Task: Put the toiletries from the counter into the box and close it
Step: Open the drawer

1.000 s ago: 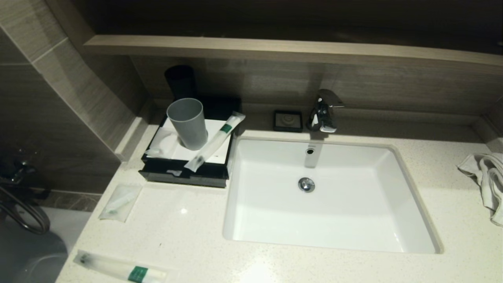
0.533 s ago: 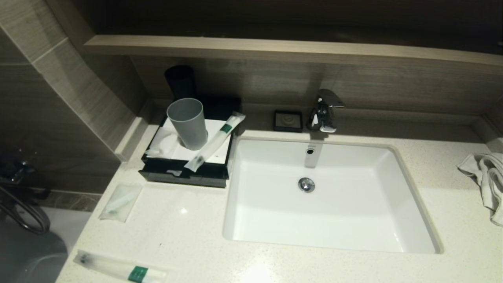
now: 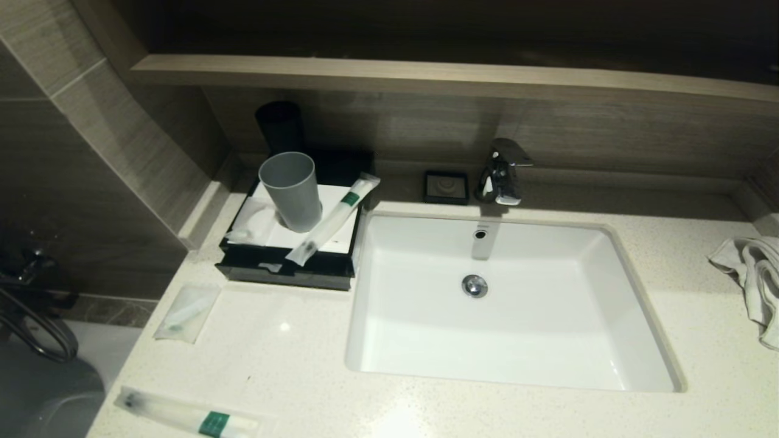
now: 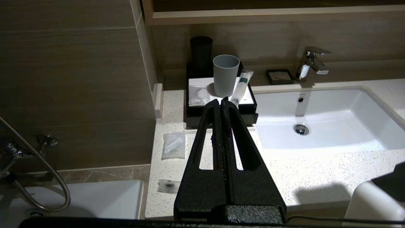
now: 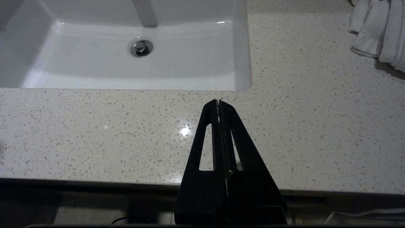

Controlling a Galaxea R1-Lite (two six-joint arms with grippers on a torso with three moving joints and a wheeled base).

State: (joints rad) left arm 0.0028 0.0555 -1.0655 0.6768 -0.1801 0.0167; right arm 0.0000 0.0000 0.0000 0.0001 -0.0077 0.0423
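Head view: high, looking forward and down over whole surface (image 3: pixel 292 359), sink (image 3: pixel 511 304) centred. Left wrist view: behind left claw (image 4: pixel 221 102), low, set back, facing box (image 4: pixel 220 110). Right wrist view: close above front edge; sink shared by all.

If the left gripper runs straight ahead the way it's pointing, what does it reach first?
Probably the black box: the left gripper, jaws shut, lines up with its front wall, the grey cup and long sachet just beyond. Depth is unclear; bare counter lies between.
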